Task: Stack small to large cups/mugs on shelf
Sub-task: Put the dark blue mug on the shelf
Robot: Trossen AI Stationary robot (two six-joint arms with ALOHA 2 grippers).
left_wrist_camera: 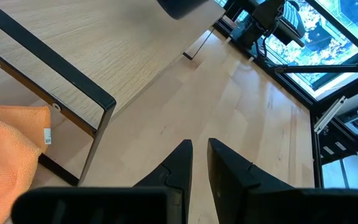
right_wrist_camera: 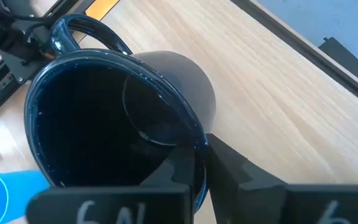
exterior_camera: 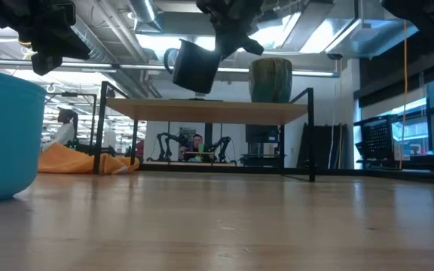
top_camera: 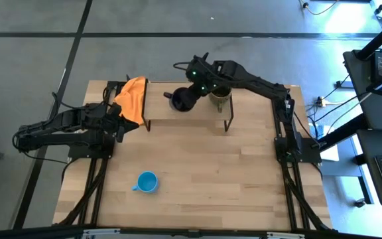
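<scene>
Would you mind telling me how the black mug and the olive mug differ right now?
The black mug hangs tilted above the shelf, its rim pinched by the right gripper; the olive mug stands upright on the shelf, untouched. The black mug is glossy and dark, the olive mug brownish-green. In the low view the olive mug looks somewhat bigger. Only the olive mug is at the shelf's right part.

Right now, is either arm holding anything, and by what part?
Yes. The right gripper holds the black mug by its rim wall, tilted over the shelf. The left gripper holds nothing.

Robotics lab: exposed ceiling ducts [exterior_camera: 111, 45], more robot arms [exterior_camera: 168, 143] behind.
</scene>
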